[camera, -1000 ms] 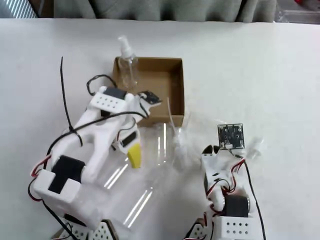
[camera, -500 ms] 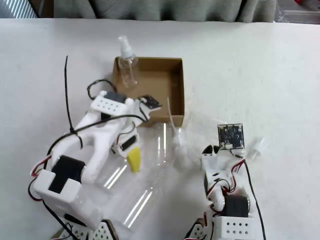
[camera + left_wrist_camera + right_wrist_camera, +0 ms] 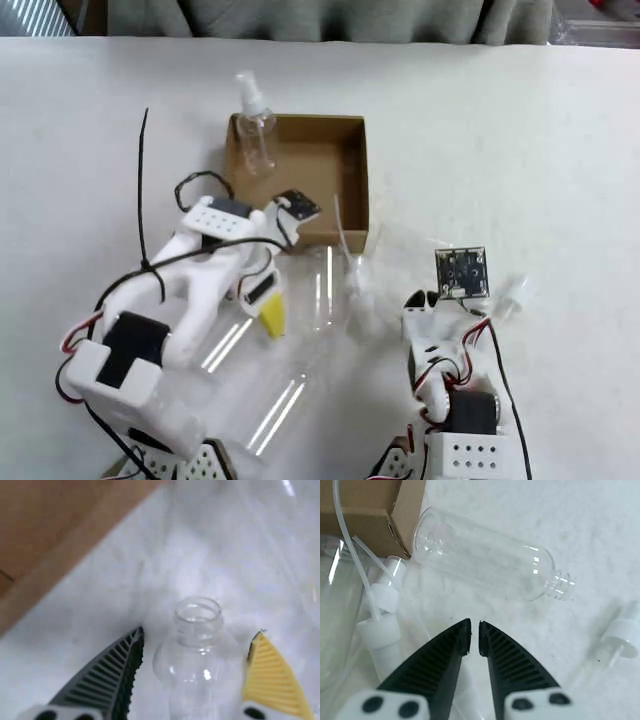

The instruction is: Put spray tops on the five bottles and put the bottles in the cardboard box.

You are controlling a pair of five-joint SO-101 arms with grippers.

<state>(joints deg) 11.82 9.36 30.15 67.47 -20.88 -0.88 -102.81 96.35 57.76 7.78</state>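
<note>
Clear plastic: an uncapped bottle (image 3: 200, 655) sits between the wide jaws of my left pincer (image 3: 197, 633), on the counter (image 3: 500, 120) beside the cardboard box (image 3: 345, 170). My right pincer (image 3: 474, 626) is narrow and empty, near a second bottle (image 3: 485, 562) lying flat.

White table (image 3: 520, 130) w/ cardboard box (image 3: 312, 172), clear bottles (image 3: 485, 562), spray tops (image 3: 512, 294).

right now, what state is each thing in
cardboard box: open, one bottle inside
capped bottle: spray top on, in the box's corner
left gripper: open around a bottle
bottle at left gripper: no top, neck open
lying bottle: on its side, no top
right gripper: shut, empty
loose spray top: not on any bottle
</note>
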